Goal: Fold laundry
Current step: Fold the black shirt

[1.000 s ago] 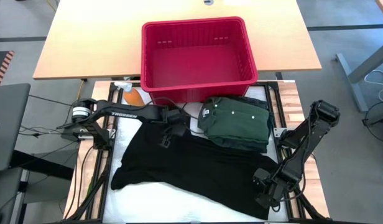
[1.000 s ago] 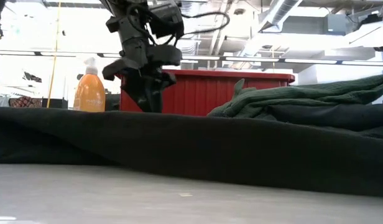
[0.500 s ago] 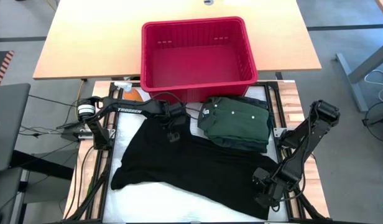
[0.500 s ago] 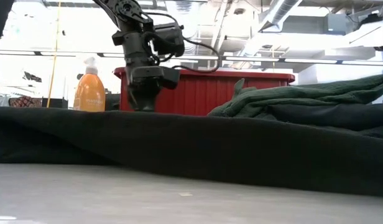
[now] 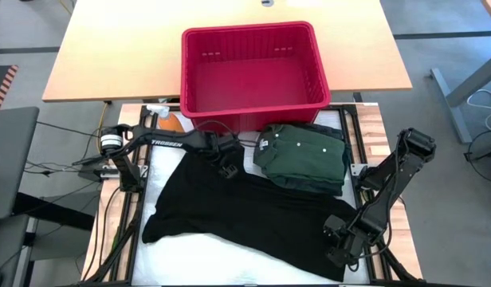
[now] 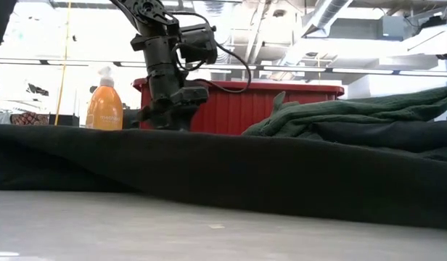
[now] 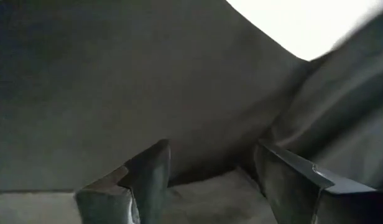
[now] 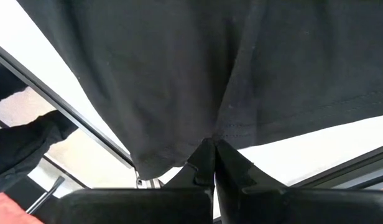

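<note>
A black garment point(image 5: 245, 207) lies spread over the white table top, its near edge showing as a dark ridge point(image 6: 223, 174) in the low view. A folded green buttoned shirt point(image 5: 305, 159) with a white neck label point(image 5: 264, 144) lies at the garment's far right. My left gripper point(image 5: 227, 166) is open and low over the garment's far edge, next to the shirt; dark cloth fills the space between its fingers point(image 7: 211, 149). My right gripper point(image 5: 338, 233) is at the garment's near right corner, shut on it. My left gripper stands with its open fingers point(image 7: 148, 177) down at the black cloth of the garment's far edge; whether they touch it, I cannot tell. My right gripper point(image 8: 213, 149) pinches the black garment's hemmed corner point(image 8: 238, 130) between its shut fingers. The cloth spreads away from the fingers over the table, slack.
A red plastic basket point(image 5: 249, 32) stands on the wooden table beyond the work surface, just behind the shirt. An orange spray bottle point(image 5: 172, 123) stands at the far left, near the left arm. Bare white table point(image 5: 190, 249) shows along the near edge.
My left gripper has moved a little toward the table's right and far edge, toward the green shirt, and has come down to the black garment's far edge. The garment and the right arm have stayed where they were.
</note>
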